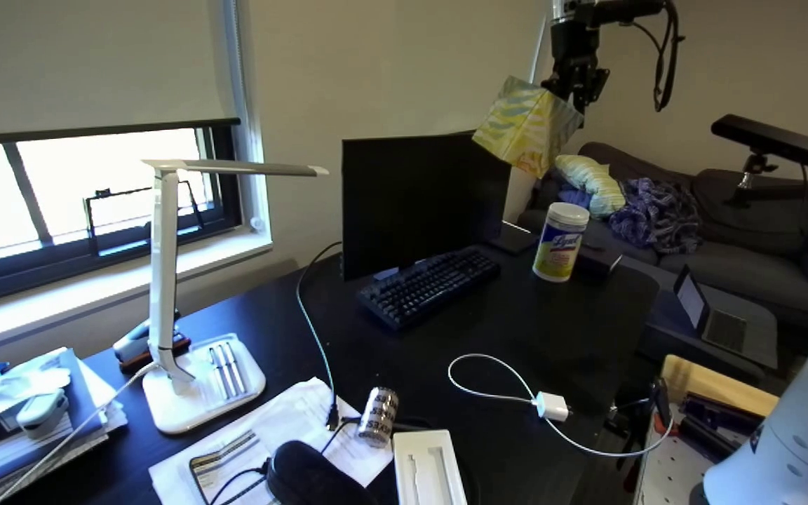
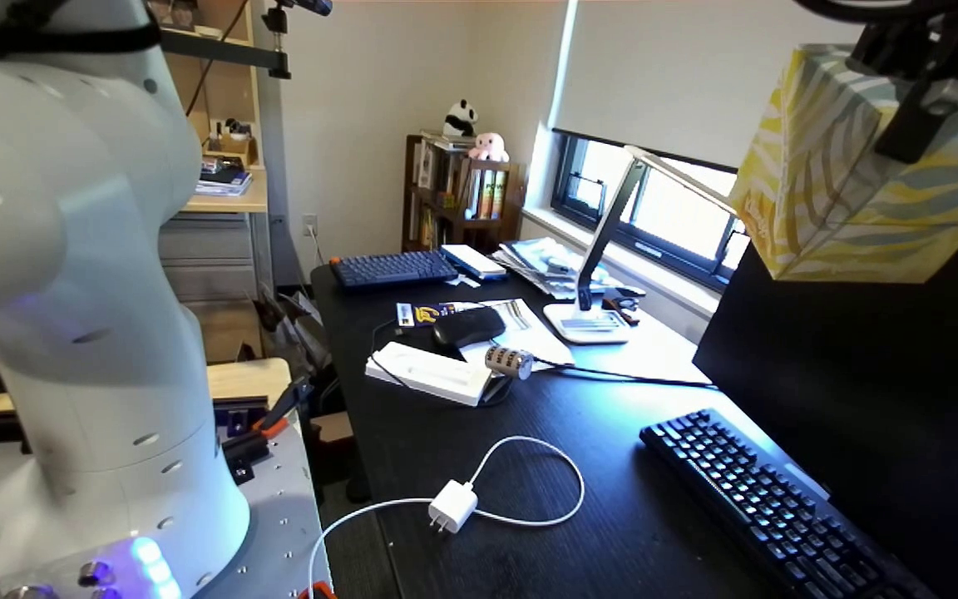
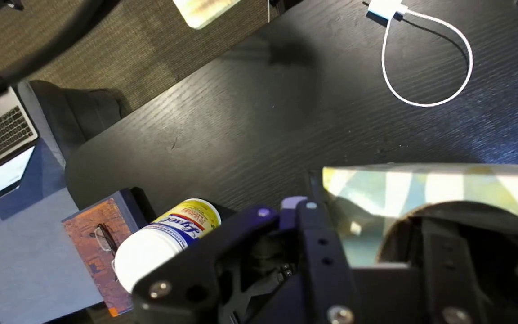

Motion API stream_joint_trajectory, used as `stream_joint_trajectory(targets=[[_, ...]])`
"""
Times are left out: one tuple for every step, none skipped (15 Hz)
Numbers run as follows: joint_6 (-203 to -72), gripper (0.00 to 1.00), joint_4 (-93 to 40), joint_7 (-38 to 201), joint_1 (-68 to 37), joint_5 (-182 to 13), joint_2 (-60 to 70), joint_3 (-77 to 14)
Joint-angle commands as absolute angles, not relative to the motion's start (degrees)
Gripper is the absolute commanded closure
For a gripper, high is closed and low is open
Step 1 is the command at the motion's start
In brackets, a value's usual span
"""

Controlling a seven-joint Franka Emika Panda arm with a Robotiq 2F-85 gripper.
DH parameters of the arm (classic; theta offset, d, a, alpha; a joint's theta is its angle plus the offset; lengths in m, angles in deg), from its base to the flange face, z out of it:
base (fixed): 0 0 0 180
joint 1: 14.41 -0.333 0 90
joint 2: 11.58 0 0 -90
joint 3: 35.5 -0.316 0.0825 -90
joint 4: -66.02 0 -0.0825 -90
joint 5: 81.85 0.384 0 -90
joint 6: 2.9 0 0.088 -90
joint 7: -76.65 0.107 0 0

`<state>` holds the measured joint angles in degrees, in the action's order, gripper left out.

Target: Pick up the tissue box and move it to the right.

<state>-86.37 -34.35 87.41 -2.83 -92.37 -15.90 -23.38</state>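
The tissue box (image 1: 524, 128) is a pale yellow-green cardboard cube with white and bluish patches. It hangs tilted in the air, well above the desk, near the top of the monitor in an exterior view. It also shows at the upper right of an exterior view (image 2: 828, 179). My gripper (image 3: 371, 220) is shut on the box's wall. In the wrist view one finger lies along the outside of the box (image 3: 421, 186), and the other reaches into its dark oval opening. The inner fingertip is hidden inside the box.
A white bottle with a yellow label (image 1: 560, 245) stands on the desk below, near a book with glasses (image 3: 101, 252). The monitor (image 1: 421, 200) and keyboard (image 1: 432, 284) are at the back. A white charger with cable (image 2: 452, 505) and a lamp (image 1: 163, 273) are on the desk.
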Motion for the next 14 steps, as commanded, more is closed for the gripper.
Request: stream_joint_trajectory(targets=[[-86.20, 0.97, -34.18, 87.35, -2.70, -92.35, -16.10, -23.60], [-86.20, 0.97, -34.17, 87.35, -2.70, -92.35, -16.40, -23.61], [-86.19, 0.97, -34.18, 87.35, -2.69, -92.35, -16.60, -23.60], [-86.19, 0.97, -34.19, 87.35, -2.69, -92.35, -16.78, -23.61], [-86.44, 0.97, -33.64, 90.35, -2.45, -92.39, -16.47, -23.57], [-83.81, 0.98, -31.56, 92.11, -1.90, -92.67, -15.03, -23.12], [-85.66, 0.97, -31.61, 94.95, -1.04, -91.87, -15.39, -22.25], [-85.36, 0.98, -30.51, 95.47, 0.00, -92.30, -14.94, -21.04], [-84.97, 0.97, -29.58, 96.40, 0.89, -92.76, -14.63, -19.90], [-83.76, 0.98, -27.04, 95.98, 2.31, -92.08, -13.07, -18.16], [-82.56, 0.97, -25.27, 95.90, 3.59, -91.54, -12.35, -16.68], [-81.89, 0.97, -22.81, 95.60, 5.06, -90.99, -10.66, -14.95], [-81.14, 0.97, -20.70, 95.55, 6.28, -91.13, -9.17, -13.59], [-80.43, 0.97, -18.08, 95.62, 7.62, -90.38, -6.99, -12.11]])
